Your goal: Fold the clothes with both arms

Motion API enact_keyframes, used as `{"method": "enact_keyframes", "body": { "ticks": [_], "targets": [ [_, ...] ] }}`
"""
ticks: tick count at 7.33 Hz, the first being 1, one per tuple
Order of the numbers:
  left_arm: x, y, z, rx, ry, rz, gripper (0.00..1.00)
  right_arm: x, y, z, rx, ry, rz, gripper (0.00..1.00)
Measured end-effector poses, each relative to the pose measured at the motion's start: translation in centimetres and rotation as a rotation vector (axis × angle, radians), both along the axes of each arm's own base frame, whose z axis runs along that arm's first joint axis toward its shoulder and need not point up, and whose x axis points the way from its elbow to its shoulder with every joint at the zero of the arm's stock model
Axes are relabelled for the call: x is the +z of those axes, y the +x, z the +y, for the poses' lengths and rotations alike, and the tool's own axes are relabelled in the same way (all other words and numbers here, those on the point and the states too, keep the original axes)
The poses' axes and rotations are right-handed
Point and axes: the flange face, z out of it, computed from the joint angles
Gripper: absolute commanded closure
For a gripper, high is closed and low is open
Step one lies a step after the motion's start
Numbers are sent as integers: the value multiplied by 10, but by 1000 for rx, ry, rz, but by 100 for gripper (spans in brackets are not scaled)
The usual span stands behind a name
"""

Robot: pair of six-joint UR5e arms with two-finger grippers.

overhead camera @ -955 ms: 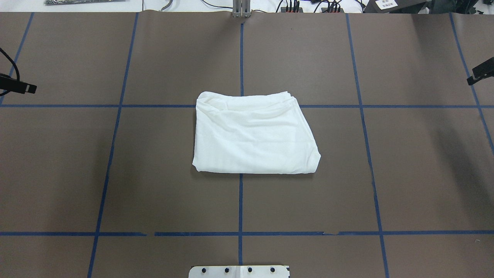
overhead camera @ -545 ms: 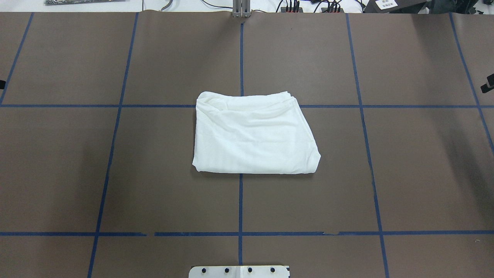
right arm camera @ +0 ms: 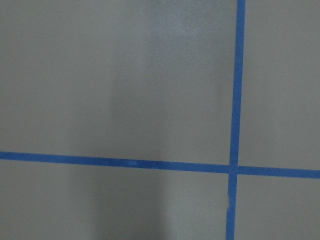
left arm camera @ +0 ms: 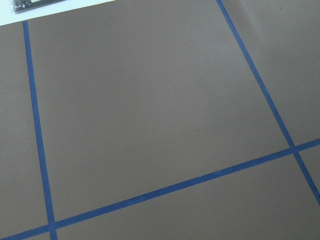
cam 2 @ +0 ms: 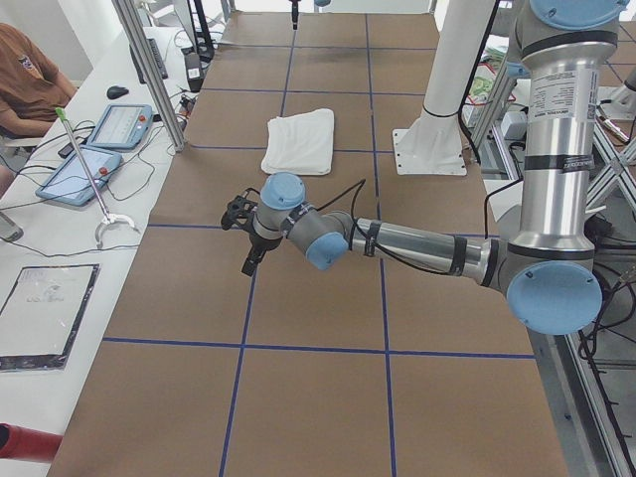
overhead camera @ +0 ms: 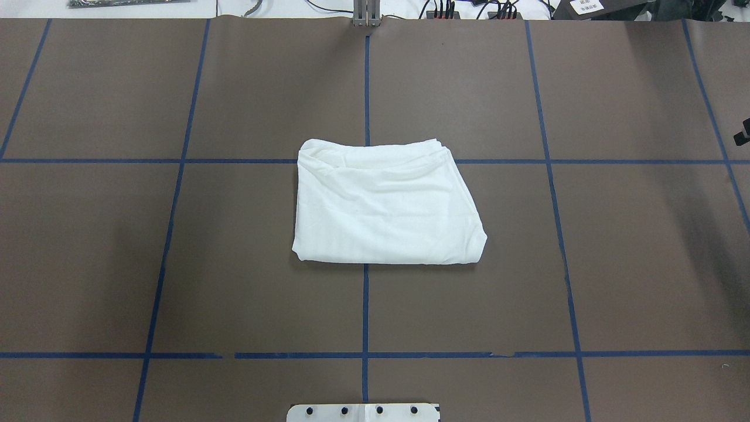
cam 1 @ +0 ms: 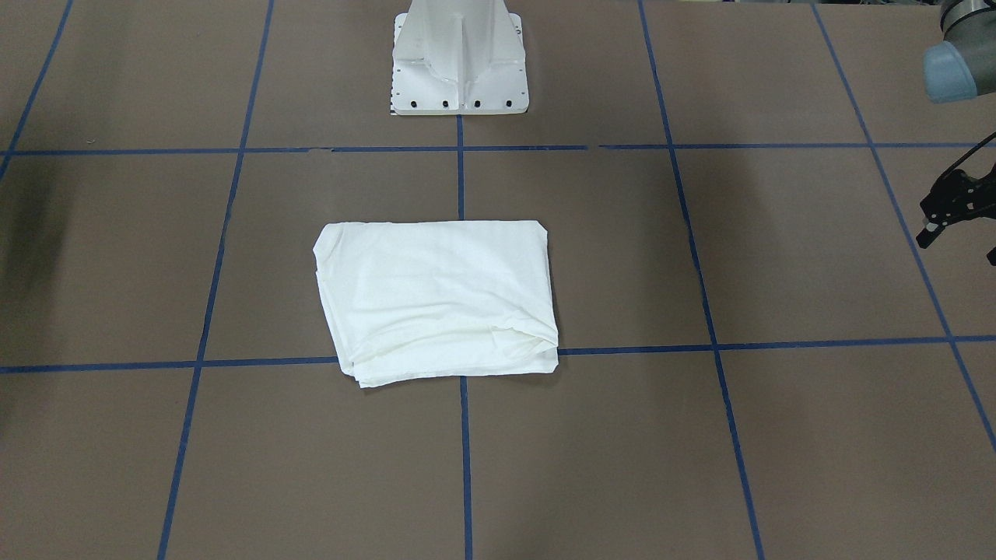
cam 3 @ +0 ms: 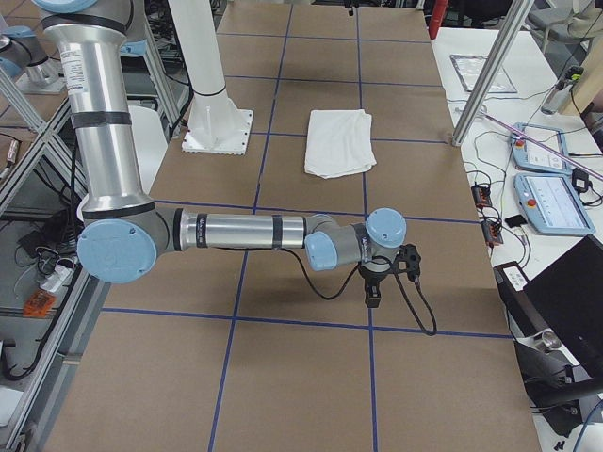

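Observation:
The white shirt [overhead camera: 384,205] lies folded into a compact rectangle at the middle of the brown table, no text or collar showing. It also shows in the front view [cam 1: 436,299] and both side views [cam 2: 300,139] [cam 3: 339,141]. My left gripper [cam 1: 959,245] hangs over the table far out on my left, empty, with its fingers apart; it is cut by the front view's edge. It also shows in the exterior left view [cam 2: 246,238]. My right gripper [overhead camera: 743,138] is only a black sliver at the overhead view's right edge; I cannot tell its state. It is far from the shirt [cam 3: 377,282].
The white pedestal base [cam 1: 459,54] stands behind the shirt on my side. Blue tape lines [overhead camera: 365,305] grid the table. Cables and plugs [overhead camera: 469,9] lie along the far edge. Tablets [cam 2: 119,124] and a seated person [cam 2: 25,79] are beyond the table's far edge.
Both grippers have drawn outward, away from the shirt. The left one has left the overhead view; only a sliver of the right one remains. The shirt has not moved.

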Motion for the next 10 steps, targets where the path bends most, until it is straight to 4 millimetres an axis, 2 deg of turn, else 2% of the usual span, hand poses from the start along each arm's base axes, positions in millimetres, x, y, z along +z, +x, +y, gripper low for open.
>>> {"method": "enact_keyframes", "body": {
  "ticks": [1,3,5,7,10],
  "targets": [
    [10,-8,-2,33,0,-40,0,-3,4,2,6,6,-2,0],
    [25,-43,-4,27,-25,-87,0,-14,18,15,29,24,-8,0],
    [35,-75,-4,40,-5,-127,0,-9,24,26,37,6,-3,0],
    [45,-90,2,34,-18,-139,0,-1,27,35,18,2,5,0],
    [64,-94,13,40,-69,-110,0,-1,47,39,-11,-4,18,0]
  ]
}}
